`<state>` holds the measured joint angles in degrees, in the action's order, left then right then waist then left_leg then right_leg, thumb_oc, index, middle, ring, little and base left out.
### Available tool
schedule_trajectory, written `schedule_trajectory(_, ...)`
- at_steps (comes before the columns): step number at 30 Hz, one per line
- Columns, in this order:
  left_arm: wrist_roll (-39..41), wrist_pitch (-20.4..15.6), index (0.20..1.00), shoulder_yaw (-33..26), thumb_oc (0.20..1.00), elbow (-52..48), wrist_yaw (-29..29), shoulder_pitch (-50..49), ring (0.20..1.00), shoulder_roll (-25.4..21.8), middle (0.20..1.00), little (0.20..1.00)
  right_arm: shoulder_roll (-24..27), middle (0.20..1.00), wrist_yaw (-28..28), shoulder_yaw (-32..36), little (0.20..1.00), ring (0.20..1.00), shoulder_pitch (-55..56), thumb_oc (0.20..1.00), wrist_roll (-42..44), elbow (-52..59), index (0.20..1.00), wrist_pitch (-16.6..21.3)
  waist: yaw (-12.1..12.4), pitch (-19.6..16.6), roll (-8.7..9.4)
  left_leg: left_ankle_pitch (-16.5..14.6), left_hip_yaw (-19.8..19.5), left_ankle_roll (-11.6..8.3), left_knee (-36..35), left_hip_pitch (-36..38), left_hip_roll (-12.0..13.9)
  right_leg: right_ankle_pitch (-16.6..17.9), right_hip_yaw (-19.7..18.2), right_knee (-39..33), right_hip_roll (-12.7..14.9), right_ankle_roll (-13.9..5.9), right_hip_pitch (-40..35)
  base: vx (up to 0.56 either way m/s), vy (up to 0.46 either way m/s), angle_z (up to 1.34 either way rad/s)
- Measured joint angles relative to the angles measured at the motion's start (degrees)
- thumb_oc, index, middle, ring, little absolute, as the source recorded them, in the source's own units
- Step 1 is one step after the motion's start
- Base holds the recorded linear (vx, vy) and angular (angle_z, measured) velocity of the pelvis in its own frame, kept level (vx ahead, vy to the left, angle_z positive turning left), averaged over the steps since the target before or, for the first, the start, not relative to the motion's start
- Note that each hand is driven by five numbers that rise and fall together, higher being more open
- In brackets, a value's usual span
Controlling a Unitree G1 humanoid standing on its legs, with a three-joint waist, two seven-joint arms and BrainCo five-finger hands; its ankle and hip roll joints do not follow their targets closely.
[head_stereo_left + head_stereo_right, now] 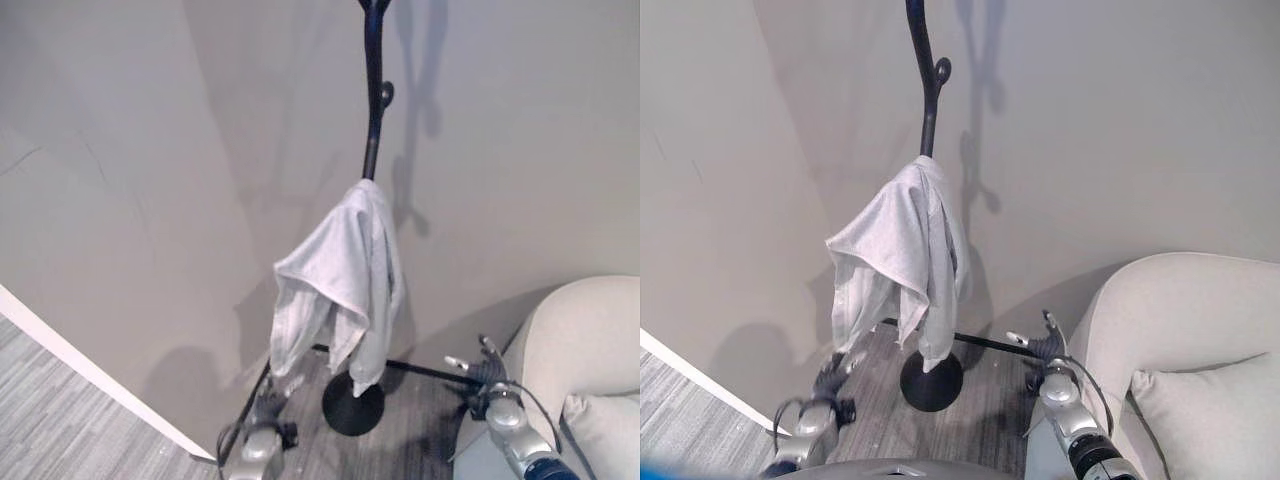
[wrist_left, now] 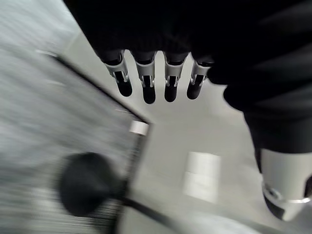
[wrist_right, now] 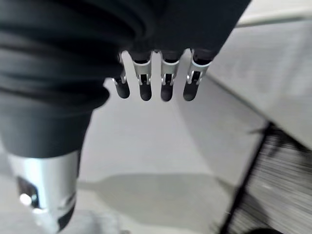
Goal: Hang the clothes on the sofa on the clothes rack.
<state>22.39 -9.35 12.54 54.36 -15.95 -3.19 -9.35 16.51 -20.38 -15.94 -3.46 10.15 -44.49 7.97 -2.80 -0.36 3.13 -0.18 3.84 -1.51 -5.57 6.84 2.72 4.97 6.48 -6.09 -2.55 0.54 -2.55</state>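
Observation:
A light grey shirt (image 1: 340,285) hangs draped over the black clothes rack (image 1: 374,100), which stands on a round black base (image 1: 352,408) close to the grey wall. My left hand (image 1: 266,415) is low, just left of the base and below the shirt's hem. It is open and holds nothing, its fingers (image 2: 148,80) straight. My right hand (image 1: 487,378) is off to the right of the base, beside the sofa (image 1: 590,335). This hand is open too, with straight fingers (image 3: 156,80) and nothing in it. Neither hand touches the shirt.
The pale sofa fills the lower right and carries a cushion (image 1: 1210,410). A thin black bar (image 1: 425,372) runs along the foot of the wall behind the base. A white skirting board (image 1: 80,365) lines the left wall above grey floor.

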Motion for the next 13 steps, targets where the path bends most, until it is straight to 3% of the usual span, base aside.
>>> schedule_trajectory(6, 6.02, 1.04, 1.0, -5.07, 1.0, 14.22, 7.47, -1.14, 1.0, 0.84, 1.0, 1.0, -6.34, 1.0, 5.49, 3.99, 1.0, 1.0, 1.41, 1.0, 12.17, -16.44, 1.0, -0.24, 1.52, 0.24, -0.16, -0.24, -1.19, -0.45, 0.01, 0.15, 0.04, -0.81, 1.58, 0.01, 0.16, 1.11, -0.7, 0.0, 0.011, 0.15)
schedule_trajectory(10, 10.84, 2.65, 1.0, -9.9, 1.0, 21.95, 11.02, 1.48, 1.0, 1.18, 1.0, 1.0, -11.24, 1.0, 11.16, 12.77, 1.0, 1.0, 0.01, 1.0, 33.57, -30.53, 1.0, -1.61, 1.51, 0.02, -0.86, -0.21, -1.25, -0.48, 0.0, 0.27, 0.08, -0.92, 2.24, 0.01, 0.29, 1.24, -1.05, 0.04, 0.019, 0.08)
schedule_trajectory(13, 13.25, 3.66, 1.0, -10.58, 1.0, 22.19, 12.3, 1.44, 1.0, 1.34, 1.0, 1.0, -11.67, 1.0, 12.61, 16.03, 1.0, 1.0, -0.2, 1.0, 42.29, -35.45, 1.0, -4.1, 1.49, 0.0, -0.81, -0.2, -1.29, -0.47, 0.0, 0.0, 0.08, -0.93, 2.32, 0.03, 0.33, 1.23, -0.88, 0.0, 0.0, 0.0)
